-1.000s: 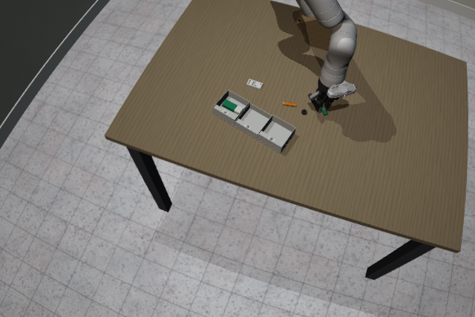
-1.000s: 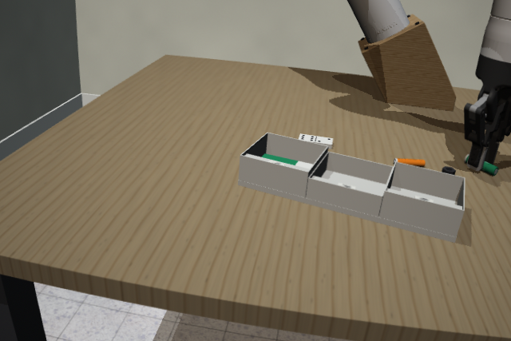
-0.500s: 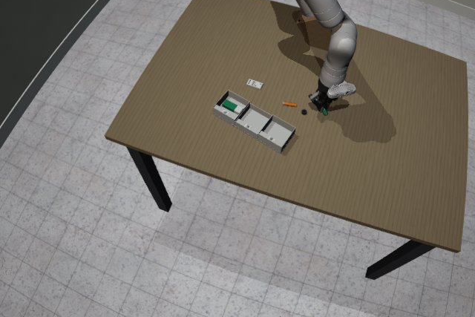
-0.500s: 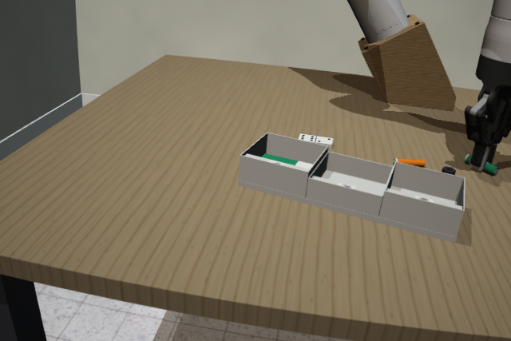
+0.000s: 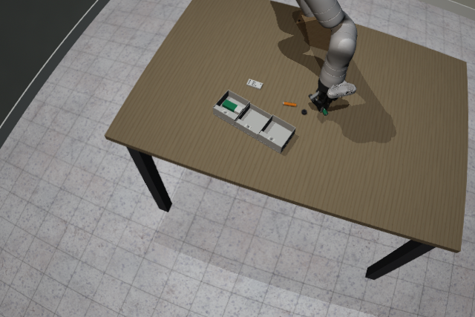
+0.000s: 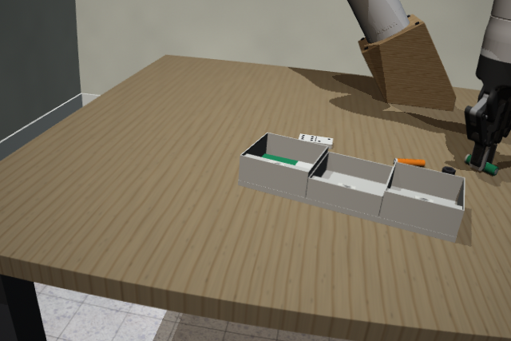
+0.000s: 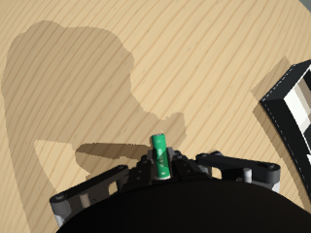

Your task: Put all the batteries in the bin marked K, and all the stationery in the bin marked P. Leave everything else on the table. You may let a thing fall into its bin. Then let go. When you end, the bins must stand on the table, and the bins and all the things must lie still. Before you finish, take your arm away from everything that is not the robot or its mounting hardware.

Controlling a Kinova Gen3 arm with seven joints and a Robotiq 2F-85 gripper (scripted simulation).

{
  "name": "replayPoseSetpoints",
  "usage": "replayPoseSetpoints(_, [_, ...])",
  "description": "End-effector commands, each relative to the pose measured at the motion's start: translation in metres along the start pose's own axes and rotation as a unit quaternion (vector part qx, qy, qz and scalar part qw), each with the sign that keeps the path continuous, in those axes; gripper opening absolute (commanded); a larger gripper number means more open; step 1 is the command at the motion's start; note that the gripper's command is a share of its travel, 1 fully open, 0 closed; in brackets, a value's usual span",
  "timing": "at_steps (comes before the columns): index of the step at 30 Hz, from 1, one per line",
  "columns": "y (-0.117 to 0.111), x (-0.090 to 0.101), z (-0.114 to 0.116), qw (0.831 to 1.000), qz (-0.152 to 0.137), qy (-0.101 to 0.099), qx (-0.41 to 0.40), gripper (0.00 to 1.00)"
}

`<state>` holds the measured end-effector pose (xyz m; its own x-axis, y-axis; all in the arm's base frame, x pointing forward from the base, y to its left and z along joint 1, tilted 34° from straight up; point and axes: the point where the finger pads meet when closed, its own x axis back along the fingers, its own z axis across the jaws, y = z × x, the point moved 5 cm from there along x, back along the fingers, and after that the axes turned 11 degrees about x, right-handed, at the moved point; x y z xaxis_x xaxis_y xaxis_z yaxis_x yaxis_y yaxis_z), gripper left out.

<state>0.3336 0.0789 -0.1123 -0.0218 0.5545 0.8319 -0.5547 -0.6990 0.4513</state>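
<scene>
My gripper (image 5: 323, 108) stands low on the table, right of the bins, and is shut on a small green cylindrical battery (image 5: 324, 111). The battery lies flat on the wood between the fingertips; it also shows in the exterior view (image 6: 481, 165) and in the wrist view (image 7: 159, 155). A small black round thing (image 5: 303, 111) lies just left of the gripper. An orange marker (image 5: 289, 104) lies further left. Three joined grey bins (image 5: 254, 119) stand in a row; the left one holds a green and white flat thing (image 5: 231, 105). The bin letters are too small to read.
A white domino (image 5: 254, 83) lies behind the bins. The arm's wooden base block (image 6: 406, 65) stands at the back of the table, behind the gripper. The bins' edge shows at the right of the wrist view (image 7: 292, 116).
</scene>
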Motion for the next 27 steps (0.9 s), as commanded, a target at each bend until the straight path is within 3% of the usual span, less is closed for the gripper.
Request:
replayPoseSetpoints(1, [-0.001,0.0,0.0,1.0,0.001,0.0,0.0,0.09])
replayPoseSetpoints(9, [-0.001,0.0,0.0,1.0,0.001,0.0,0.0,0.09])
replayPoseSetpoints(27, [0.0,0.054,0.0,1.0,0.001,0.0,0.0,0.09])
